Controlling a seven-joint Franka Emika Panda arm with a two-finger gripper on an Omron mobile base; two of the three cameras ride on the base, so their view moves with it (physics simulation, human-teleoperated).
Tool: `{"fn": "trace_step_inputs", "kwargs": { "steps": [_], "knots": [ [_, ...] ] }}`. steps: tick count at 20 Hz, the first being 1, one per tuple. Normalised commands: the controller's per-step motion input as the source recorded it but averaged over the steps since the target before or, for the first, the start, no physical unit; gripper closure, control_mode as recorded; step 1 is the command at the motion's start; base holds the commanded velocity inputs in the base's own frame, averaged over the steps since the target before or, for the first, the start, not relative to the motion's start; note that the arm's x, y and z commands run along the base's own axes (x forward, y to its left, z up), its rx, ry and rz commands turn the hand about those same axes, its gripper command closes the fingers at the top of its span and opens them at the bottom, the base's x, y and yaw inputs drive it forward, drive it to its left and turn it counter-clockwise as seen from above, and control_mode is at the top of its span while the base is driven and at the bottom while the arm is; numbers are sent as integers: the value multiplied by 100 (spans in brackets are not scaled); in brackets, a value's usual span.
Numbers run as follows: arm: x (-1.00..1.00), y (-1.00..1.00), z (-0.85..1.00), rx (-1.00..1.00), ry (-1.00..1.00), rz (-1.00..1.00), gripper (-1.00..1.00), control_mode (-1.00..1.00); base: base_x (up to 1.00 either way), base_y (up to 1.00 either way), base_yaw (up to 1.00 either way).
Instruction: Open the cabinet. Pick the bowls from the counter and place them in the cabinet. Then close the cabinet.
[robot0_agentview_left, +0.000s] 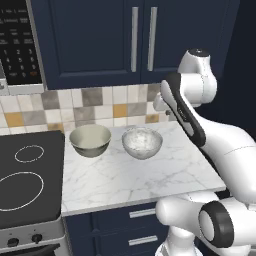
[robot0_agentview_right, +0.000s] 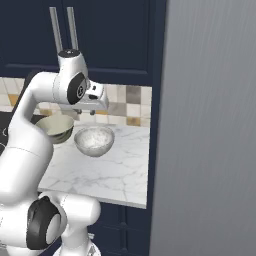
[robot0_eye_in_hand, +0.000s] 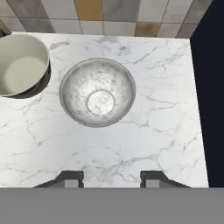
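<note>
**a:** ok so nearest thing first, what's the gripper (robot0_eye_in_hand: 111, 178) doing?

**b:** hanging above the counter (robot0_eye_in_hand: 144, 131) with the jaws parted and nothing between them. the two fingertips (robot0_eye_in_hand: 72, 177) sit apart over bare marble, on the near side of the speckled bowl.

**a:** and the bowls?

**b:** both upright on the counter, side by side, close but not touching. marbled bowl (robot0_agentview_left: 142, 142) is on the right, plain beige bowl (robot0_agentview_left: 90, 140) on the left next to the black stovetop (robot0_agentview_left: 25, 175). from the hand camera the marbled one (robot0_eye_in_hand: 97, 92) is pretty much dead ahead of the gripper, and the beige one (robot0_eye_in_hand: 19, 65) is off to the left.

**a:** further back?

**b:** tiled backsplash (robot0_agentview_left: 95, 105) behind the bowls, then the navy cabinet (robot0_agentview_left: 100, 40) above it, both doors shut, the two silver bar handles (robot0_agentview_left: 134, 39) meeting in the middle. microwave (robot0_agentview_left: 17, 45) is left of it.
</note>
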Motion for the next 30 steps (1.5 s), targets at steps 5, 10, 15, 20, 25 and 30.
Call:
{"fn": "trace_step_inputs", "kwargs": {
  "steps": [5,10,15,20,25,30],
  "knots": [
    [-32,1,0,0,-1,0,-100,-100,0,0,0],
    [-34,7,20,1,-31,4,-100,-100,0,0,0],
    [-19,20,44,0,-32,1,-100,-100,0,0,0],
    [-3,25,46,-3,-17,0,-100,-100,0,0,0],
    [0,31,49,-6,-3,0,-100,-100,0,0,0],
    [1,11,50,-4,-3,0,-100,-100,0,0,0]
  ]
}}
